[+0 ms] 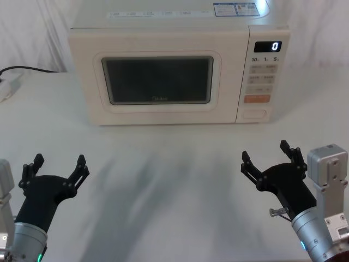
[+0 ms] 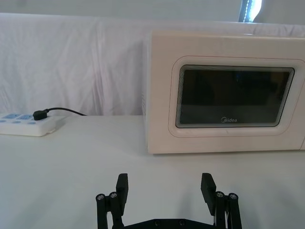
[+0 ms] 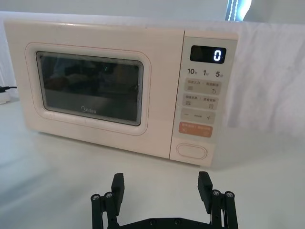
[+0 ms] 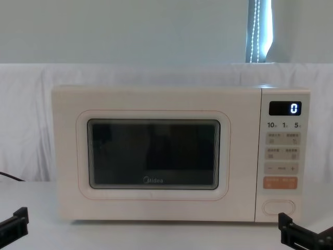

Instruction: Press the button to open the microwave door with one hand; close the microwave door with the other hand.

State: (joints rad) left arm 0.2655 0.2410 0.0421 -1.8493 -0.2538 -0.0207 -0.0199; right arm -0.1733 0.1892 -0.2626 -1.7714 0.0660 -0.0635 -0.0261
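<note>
The cream microwave stands at the back of the white table, its door (image 1: pixel 158 82) shut flush with the control panel. The door's dark window carries the Midea logo (image 4: pixel 153 180). The cream pill-shaped button (image 1: pixel 254 114) sits at the bottom of the panel, under the orange key (image 3: pixel 195 130); the same button (image 3: pixel 192 150) faces the right wrist camera and appears as button (image 4: pixel 274 207) in the chest view. My left gripper (image 1: pixel 59 166) hovers open at the near left, well short of the door. My right gripper (image 1: pixel 265 155) is open at the near right, in front of the panel, touching nothing.
A white power strip (image 2: pixel 26 124) with a black plug and cable lies on the table left of the microwave. A white cloth backdrop hangs behind. The display (image 1: pixel 268 46) reads 0. Bare tabletop (image 1: pixel 169 174) lies between the grippers and the microwave.
</note>
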